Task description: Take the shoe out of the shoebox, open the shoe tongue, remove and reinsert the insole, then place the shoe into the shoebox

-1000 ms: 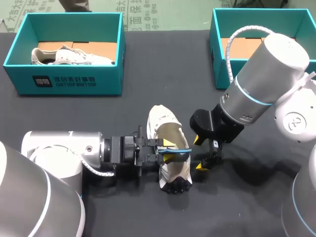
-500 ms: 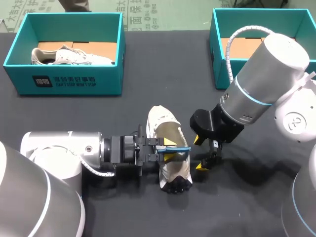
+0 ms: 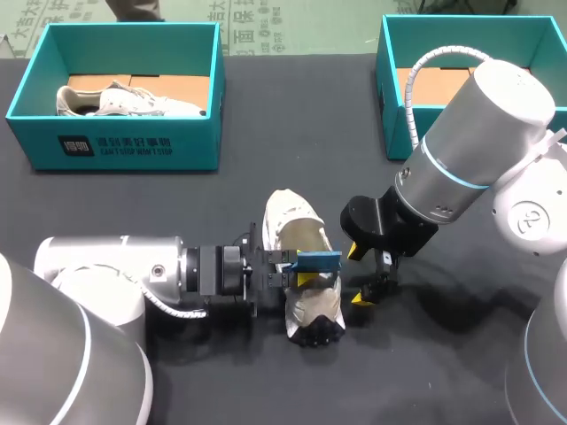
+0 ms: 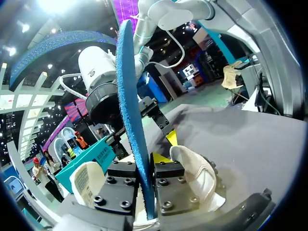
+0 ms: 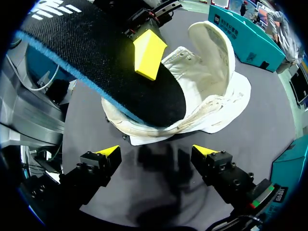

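Already the shoe (image 3: 306, 232) lay out on the table's (image 3: 133, 204) middle, toward the front edge, with its tongue seemingly open. The left gripper (image 4: 144, 179) pinched the insole (image 4: 129, 106) above the shoe's opening. The right gripper (image 5: 159, 155) stood spread and empty just beside the shoe. Reinserting the insole and boxing the shoe looked yet undone.

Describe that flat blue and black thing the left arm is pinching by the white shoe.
The insole is a thin, bendy-looking pad, black on one face, blue foam along its edge and other face. The left gripper is shut on it, one yellow-tipped finger on each face, holding it on edge. Its rounded end reaches over the opening of the white shoe; whether it touches there is unclear. The right gripper stands open nearby, apart from it.
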`<action>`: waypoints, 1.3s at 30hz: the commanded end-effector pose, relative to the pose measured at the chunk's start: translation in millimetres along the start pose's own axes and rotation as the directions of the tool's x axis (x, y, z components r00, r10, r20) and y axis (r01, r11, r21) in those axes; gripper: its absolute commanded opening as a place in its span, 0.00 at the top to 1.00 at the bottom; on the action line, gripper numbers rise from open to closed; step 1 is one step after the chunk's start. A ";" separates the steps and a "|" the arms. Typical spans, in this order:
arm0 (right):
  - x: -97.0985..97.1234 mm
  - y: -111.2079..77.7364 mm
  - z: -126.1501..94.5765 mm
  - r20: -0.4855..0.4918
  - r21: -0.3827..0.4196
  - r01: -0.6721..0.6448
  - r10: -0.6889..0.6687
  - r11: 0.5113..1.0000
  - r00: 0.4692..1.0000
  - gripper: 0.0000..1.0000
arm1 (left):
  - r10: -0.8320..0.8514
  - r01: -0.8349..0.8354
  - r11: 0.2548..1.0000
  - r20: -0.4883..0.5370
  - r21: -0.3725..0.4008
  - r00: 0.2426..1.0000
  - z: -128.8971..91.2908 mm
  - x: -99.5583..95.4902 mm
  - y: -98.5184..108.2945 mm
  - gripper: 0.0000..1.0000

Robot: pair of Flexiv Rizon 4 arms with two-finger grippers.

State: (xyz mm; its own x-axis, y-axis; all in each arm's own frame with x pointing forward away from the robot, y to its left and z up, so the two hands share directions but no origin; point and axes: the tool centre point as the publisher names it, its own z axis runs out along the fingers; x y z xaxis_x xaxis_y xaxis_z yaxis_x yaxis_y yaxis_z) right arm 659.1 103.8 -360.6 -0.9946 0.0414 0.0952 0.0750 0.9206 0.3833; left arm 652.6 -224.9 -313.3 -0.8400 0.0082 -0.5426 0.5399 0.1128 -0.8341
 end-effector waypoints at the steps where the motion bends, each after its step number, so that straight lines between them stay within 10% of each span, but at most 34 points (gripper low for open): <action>1: 0.8 0.1 1.7 0.003 0.001 0.000 0.000 1.000 1.000 0.00 | 0.020 -0.020 1.000 0.010 -0.011 1.000 -0.6 3.3 -5.3 1.00; 39: 0.8 0.1 1.7 0.003 0.001 0.000 0.000 1.000 1.000 0.00 | 0.036 -0.039 0.994 -0.023 -0.103 0.999 2.3 2.7 40.1 1.00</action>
State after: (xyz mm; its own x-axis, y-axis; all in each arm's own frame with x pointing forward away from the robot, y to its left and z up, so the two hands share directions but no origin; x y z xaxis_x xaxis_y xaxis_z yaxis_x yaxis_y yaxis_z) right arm 659.1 103.8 -360.6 -0.9946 0.0414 0.0952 0.0750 0.9206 0.3833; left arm 669.8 -220.6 -345.9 -0.8201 0.0323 -0.5713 0.5637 0.2171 -0.7969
